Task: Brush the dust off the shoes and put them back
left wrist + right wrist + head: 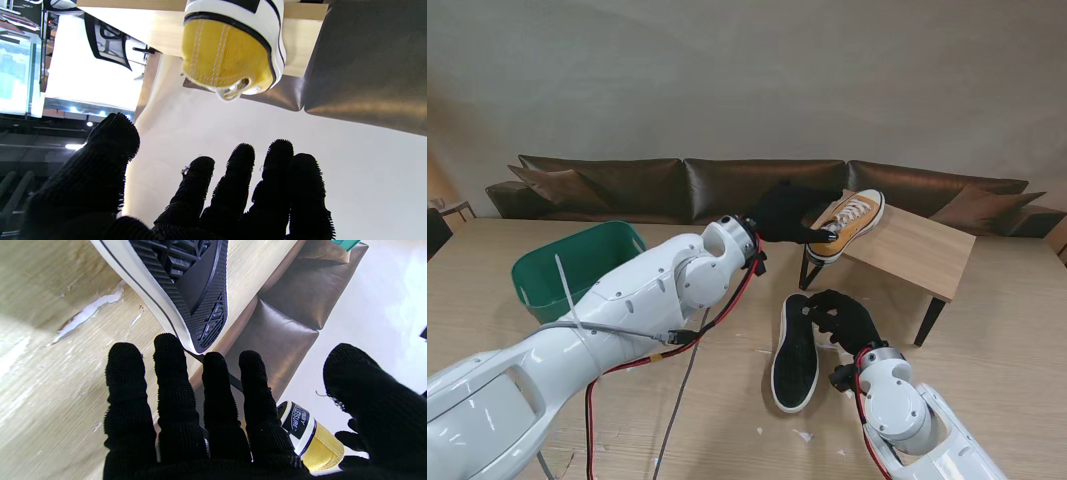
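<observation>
A yellow sneaker [852, 222] stands upright on a small raised wooden stand [917, 250]. My left hand [782, 212], in a black glove, hovers just behind its heel. In the left wrist view the yellow heel [230, 50] lies beyond my spread fingers [240, 186], which hold nothing. The second sneaker [795, 352] lies upside down on the table with its black sole facing up. My right hand [842, 318] rests against its upper side. In the right wrist view the sole [196, 290] lies just past my parted fingertips [170, 350], and nothing is gripped.
A green basket [577, 268] sits on the table to the left. A brown sofa [727, 185] runs along the far edge. Small white scraps [802, 435] lie near the fallen sneaker. Red and grey cables [677, 340] hang along my left arm.
</observation>
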### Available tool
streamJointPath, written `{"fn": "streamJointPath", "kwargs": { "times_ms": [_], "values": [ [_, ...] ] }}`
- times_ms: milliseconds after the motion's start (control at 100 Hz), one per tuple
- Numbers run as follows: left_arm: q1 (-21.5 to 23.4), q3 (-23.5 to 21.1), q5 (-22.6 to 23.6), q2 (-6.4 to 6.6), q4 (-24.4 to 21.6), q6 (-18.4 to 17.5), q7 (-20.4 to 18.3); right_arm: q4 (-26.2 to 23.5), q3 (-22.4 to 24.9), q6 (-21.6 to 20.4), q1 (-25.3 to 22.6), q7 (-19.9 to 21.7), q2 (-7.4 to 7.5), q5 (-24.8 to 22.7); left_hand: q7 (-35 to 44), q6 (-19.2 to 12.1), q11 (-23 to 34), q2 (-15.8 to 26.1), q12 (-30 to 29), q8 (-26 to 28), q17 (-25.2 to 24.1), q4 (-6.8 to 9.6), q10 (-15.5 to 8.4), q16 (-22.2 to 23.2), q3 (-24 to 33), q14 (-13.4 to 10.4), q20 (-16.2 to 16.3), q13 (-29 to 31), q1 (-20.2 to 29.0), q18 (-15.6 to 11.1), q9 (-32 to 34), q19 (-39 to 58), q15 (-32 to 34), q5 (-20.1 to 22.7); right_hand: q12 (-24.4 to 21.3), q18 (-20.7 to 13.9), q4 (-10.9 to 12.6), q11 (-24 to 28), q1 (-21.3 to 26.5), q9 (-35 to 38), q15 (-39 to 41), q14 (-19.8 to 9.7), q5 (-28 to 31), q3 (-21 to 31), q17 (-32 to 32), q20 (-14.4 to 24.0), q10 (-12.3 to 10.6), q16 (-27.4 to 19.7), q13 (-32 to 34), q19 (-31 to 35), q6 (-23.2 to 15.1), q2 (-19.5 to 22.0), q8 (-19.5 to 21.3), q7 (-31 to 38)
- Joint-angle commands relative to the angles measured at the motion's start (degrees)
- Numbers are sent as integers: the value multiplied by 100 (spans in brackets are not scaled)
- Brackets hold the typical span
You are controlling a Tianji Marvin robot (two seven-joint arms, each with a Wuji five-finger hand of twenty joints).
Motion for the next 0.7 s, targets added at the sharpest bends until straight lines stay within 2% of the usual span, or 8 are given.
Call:
{"fn": "streamJointPath", "kwargs": {
  "times_ms": [0, 40, 120, 310, 500, 690],
  "values": [
    [95, -130, 25, 158, -250, 39, -190, -28, -24, -13, -25, 75, -9, -31, -10, -130, -99, 261, -191, 75, -203, 230, -66, -316, -139, 81, -334, -280, -40, 92, -202, -576, -384, -56, -92, 102, 135, 45, -135, 64, 67, 9, 100, 50, -1618, 19, 70, 34, 13, -126, -25, 177, -95, 9],
    [212, -263, 27, 266, -488, 76, -313, -27, -27, -19, -25, 72, -9, -38, 30, -176, -131, 296, -288, 126, -259, 235, -108, -537, -213, 41, -580, -357, -33, 96, -249, -1000, -633, 7, -93, 101, 136, 43, -130, 63, 69, 7, 103, 51, -1616, 20, 70, 34, 16, -125, -21, 169, -94, 11],
    [472, -543, 44, 458, -922, 159, -509, -27, -33, -21, -24, 72, -5, -65, 112, -199, -161, 325, -409, 231, -299, 248, -153, -781, -311, -28, -835, -443, -8, 115, -314, -1485, -883, 147, -92, 107, 135, 44, -134, 67, 68, 6, 103, 49, -1613, 21, 71, 34, 14, -123, -22, 166, -96, 9],
    [1112, -1234, 233, 840, -1833, 284, -881, -31, -56, -29, -28, 85, 3, -106, 186, -289, -200, 343, -575, 430, -335, 252, -264, -1055, -387, -91, -1087, -582, 16, 124, -399, -2035, -1158, 282, -93, 104, 134, 40, -137, 58, 66, -2, 91, 43, -1618, 20, 64, 34, 16, -127, -33, 164, -98, 2],
    [1737, -1849, 362, 1096, -2559, 408, -1255, -35, -81, -60, -36, 108, 19, -171, 176, -309, -218, 379, -669, 510, -343, 262, -303, -1209, -500, -133, -1220, -685, 55, 112, -462, -2410, -1306, 331, -95, 100, 133, 36, -146, 49, 62, 3, 82, 32, -1615, 21, 62, 33, 12, -125, -33, 161, -99, 0],
    [2414, -2411, 463, 1273, -3160, 478, -1526, 1, -103, -89, -12, 105, 25, -238, 193, -327, -213, 410, -714, 555, -312, 267, -331, -1277, -602, -128, -1260, -682, 101, 139, -451, -2661, -1348, 399, -95, 98, 135, 34, -157, 43, 60, -12, 73, 19, -1615, 22, 57, 32, 9, -124, -40, 158, -101, -7]
  ]
}}
